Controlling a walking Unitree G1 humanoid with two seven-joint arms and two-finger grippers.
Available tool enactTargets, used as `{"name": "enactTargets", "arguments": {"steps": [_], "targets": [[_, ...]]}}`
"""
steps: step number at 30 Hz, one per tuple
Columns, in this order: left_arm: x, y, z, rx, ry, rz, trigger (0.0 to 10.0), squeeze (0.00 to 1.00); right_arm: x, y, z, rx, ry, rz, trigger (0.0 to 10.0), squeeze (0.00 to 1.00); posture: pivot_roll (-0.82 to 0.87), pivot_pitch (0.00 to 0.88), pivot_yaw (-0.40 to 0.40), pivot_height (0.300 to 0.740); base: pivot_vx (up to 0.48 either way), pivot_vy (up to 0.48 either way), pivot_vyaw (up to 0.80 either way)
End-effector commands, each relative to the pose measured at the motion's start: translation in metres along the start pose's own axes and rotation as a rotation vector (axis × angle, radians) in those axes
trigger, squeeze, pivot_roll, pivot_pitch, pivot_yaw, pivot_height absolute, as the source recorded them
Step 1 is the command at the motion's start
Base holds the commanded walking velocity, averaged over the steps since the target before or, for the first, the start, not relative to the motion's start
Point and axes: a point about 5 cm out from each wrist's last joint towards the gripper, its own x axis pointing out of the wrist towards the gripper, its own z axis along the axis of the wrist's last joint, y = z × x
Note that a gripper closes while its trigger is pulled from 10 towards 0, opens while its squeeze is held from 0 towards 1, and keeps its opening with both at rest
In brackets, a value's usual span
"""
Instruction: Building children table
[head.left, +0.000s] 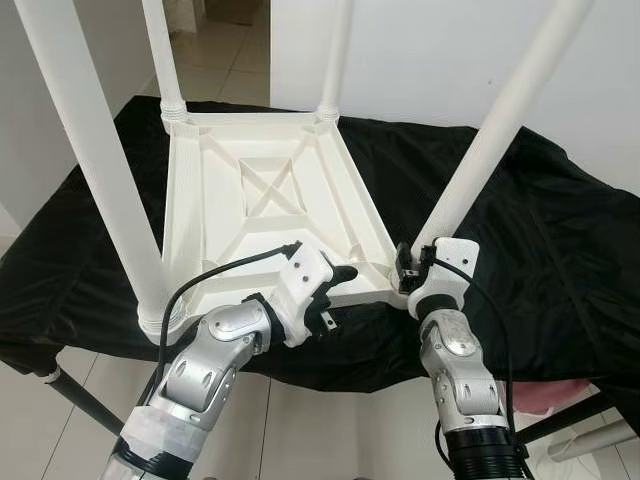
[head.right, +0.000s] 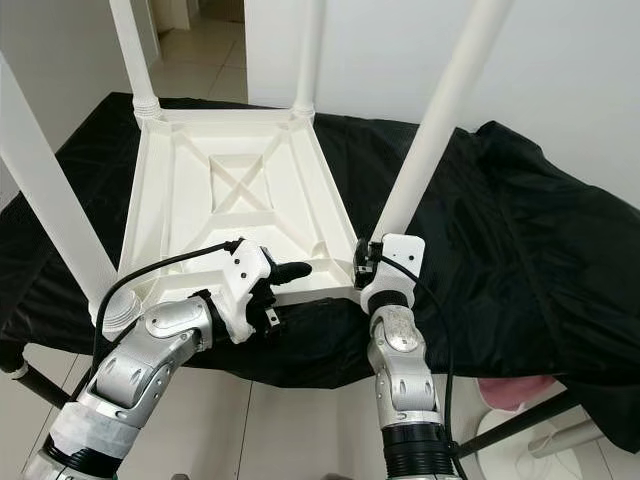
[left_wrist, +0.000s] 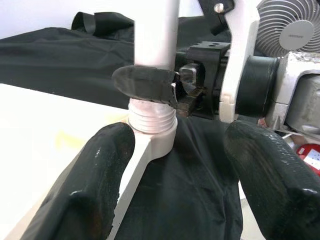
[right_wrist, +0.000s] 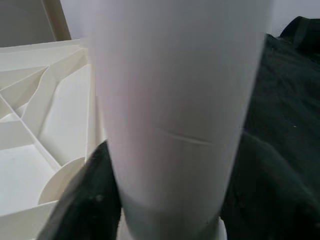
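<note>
Gripping the near-right leg (head.left: 470, 180) of the upturned table (head.left: 270, 200), right tool (head.left: 408, 268) clamps; left tool (head.left: 335, 285) gapes empty.

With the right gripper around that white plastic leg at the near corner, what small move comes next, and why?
Probably keep twisting the white plastic leg in: the right gripper clamps it just above exposed threads at the upturned white plastic tabletop. The left gripper hovers open nearby.

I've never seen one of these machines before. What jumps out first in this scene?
A white children's table lies upside down on a black cloth, its four legs pointing up. The right gripper clamps the base of the near right leg, while the open left gripper hovers beside that corner.
</note>
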Motion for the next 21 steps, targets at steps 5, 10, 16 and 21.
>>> {"name": "enactTargets", "arguments": {"steps": [5,10,16,21], "targets": [[-0.001,0.000,-0.001,0.009,-0.001,0.091,10.0,0.00,-0.004,-0.002,0.000,0.000,-0.005,0.024,10.0,1.00,-0.03,0.000,-0.086,0.740,0.000,0.000,0.00],[0.002,-0.002,-0.001,0.003,-0.003,0.092,10.0,0.00,-0.007,-0.007,0.000,-0.012,-0.014,0.133,10.0,0.25,-0.03,0.000,-0.076,0.740,0.000,0.000,0.00],[0.003,0.001,0.001,0.012,0.003,0.097,10.0,0.00,-0.005,-0.014,0.002,-0.038,-0.019,0.286,10.0,0.00,-0.03,0.000,-0.063,0.740,0.000,0.000,0.00],[0.003,0.007,0.001,0.027,0.028,0.130,10.0,0.00,0.003,-0.022,0.003,-0.125,-0.017,0.506,10.0,0.00,-0.04,0.000,-0.043,0.740,0.000,0.000,0.00]]}}
